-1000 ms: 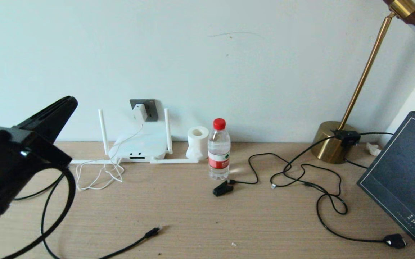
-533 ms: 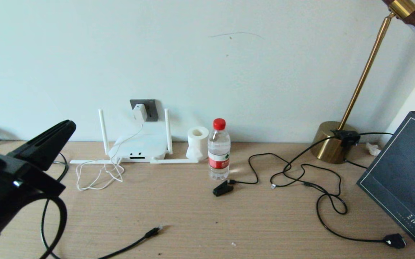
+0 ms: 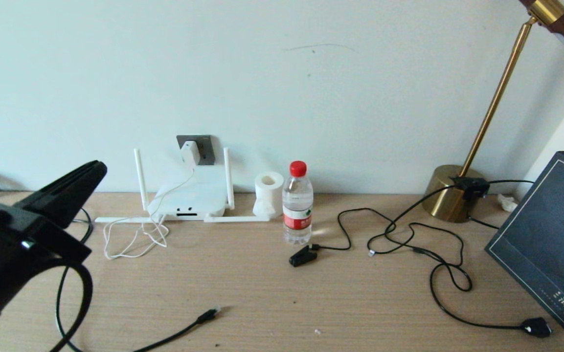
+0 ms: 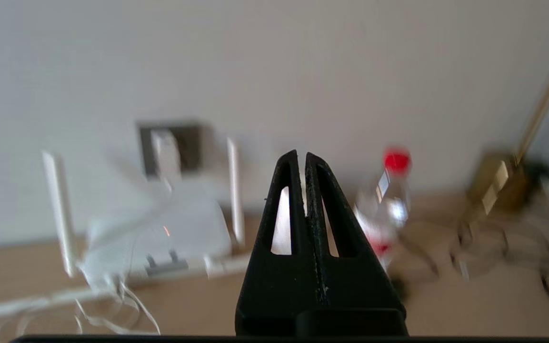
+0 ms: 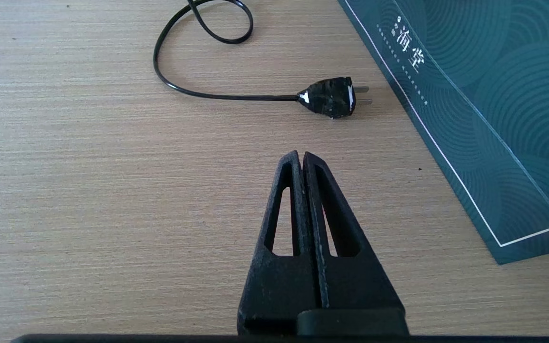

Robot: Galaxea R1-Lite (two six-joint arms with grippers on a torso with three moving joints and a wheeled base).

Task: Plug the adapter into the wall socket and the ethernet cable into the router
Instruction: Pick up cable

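adapter (image 3: pixel 190 152) seated in wall socket (image 3: pixel 205 149): done | ethernet cable (image 3: pixel 207 315) loose on bench (image 3: pixel 282 293), well apart from router (image 3: pixel 189 199): left to do | left claw (image 4: pixel 302 159) closed, empty, raised | right claw (image 5: pixel 299 159) closed, empty, parked

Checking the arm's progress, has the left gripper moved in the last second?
Yes. The left gripper has dropped from level with the wall socket to below it, and is shut.

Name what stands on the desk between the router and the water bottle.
In the head view, a white toilet paper roll stands between the router and the water bottle, close beside the bottle.
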